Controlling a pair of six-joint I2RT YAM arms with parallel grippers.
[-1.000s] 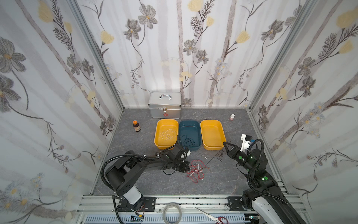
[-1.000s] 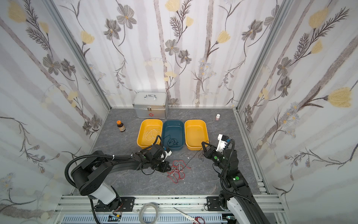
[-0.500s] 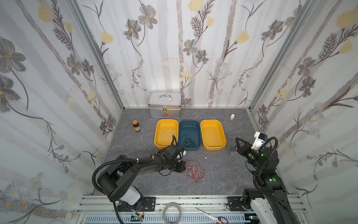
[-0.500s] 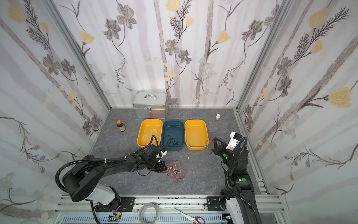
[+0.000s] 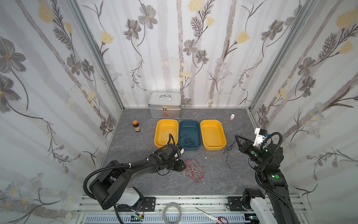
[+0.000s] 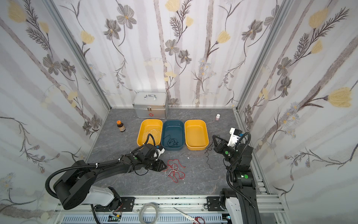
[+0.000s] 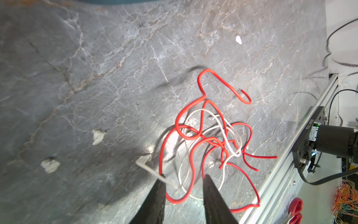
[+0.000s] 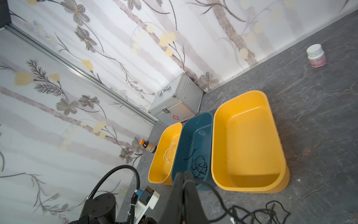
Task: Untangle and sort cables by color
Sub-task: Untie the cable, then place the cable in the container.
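A tangle of red and white cables lies on the grey table. My left gripper is low at its left edge, open, with red and white strands lying loose between the fingers. My right gripper is raised at the right and shut on a black cable, which trails down onto the table. A white cable sits in the left yellow tray. Another black cable sits in the blue tray.
The right yellow tray holds nothing. A silver case stands at the back wall, a brown bottle to the left and a small white bottle to the right. A tape ring and scissors lie on the front rail.
My left gripper has opened at the tangle. My right gripper moved right and upward, dragging the black cable clear of the red and white ones.
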